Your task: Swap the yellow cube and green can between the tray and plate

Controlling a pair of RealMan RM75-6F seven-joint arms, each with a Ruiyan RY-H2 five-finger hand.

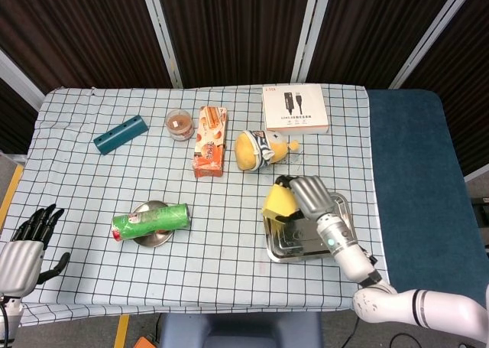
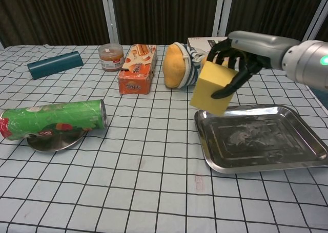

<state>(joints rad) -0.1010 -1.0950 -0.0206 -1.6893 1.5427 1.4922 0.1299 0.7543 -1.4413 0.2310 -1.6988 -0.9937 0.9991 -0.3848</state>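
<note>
My right hand [image 2: 233,64] [image 1: 299,195] grips the yellow cube [image 2: 211,89] [image 1: 276,203] and holds it in the air above the left edge of the steel tray [image 2: 259,136] [image 1: 284,240]. Nothing lies in the tray. The green can [image 2: 52,119] [image 1: 150,221] lies on its side across the small round plate [image 2: 54,140] [image 1: 153,236] at the front left. Over the table's front left corner hangs my left hand [image 1: 23,248], fingers spread and holding nothing; only the head view shows it.
Along the back of the checked cloth stand a teal bar [image 2: 54,64], a small jar [image 2: 110,57], an orange snack box [image 2: 138,68], a yellow plush toy [image 2: 184,65] and a white cable box [image 1: 295,108]. A blue surface [image 1: 416,180] lies to the right.
</note>
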